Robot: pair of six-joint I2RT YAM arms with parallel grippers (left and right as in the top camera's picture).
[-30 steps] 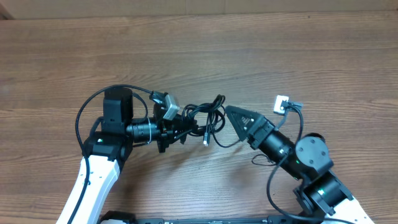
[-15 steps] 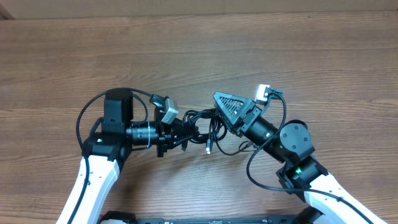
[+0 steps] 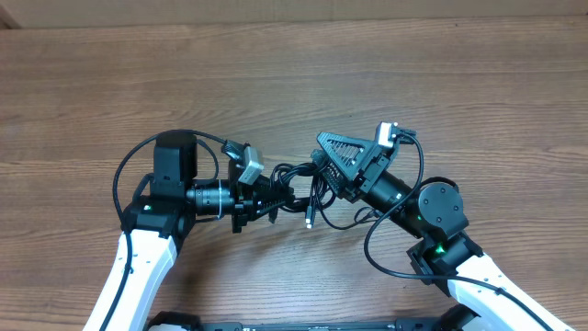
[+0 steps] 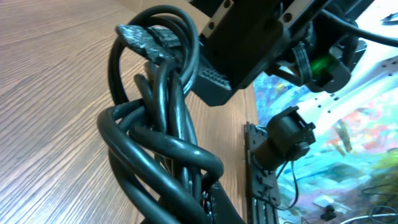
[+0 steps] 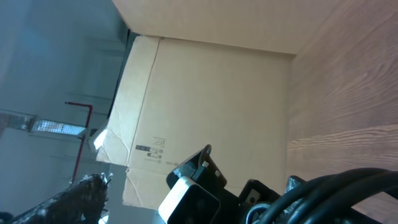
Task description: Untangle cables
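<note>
The cables (image 3: 299,176) are one knotted black bundle at the table's middle, with a small plug end (image 3: 310,219) hanging toward the front. My left gripper (image 3: 273,196) is shut on the bundle's left side. In the left wrist view the thick loops (image 4: 161,149) fill the frame above its jaws (image 4: 205,208). My right gripper (image 3: 321,157) is open at the bundle's right side, touching it. One of its fingertips (image 4: 148,36) sits against the top loop. In the right wrist view one fingertip (image 5: 84,190) is free at lower left and the cables (image 5: 336,193) lie at lower right.
A cardboard box wall (image 3: 276,11) runs along the table's far edge and also shows in the right wrist view (image 5: 205,93). Thicker arm wires (image 3: 372,253) loop beside the left arm (image 3: 122,175) and the right arm. Bare wood (image 3: 294,83) lies behind the bundle.
My right gripper has moved left and away from me to the bundle, turning as it went, and now touches it. The left gripper has held still with the bundle.
</note>
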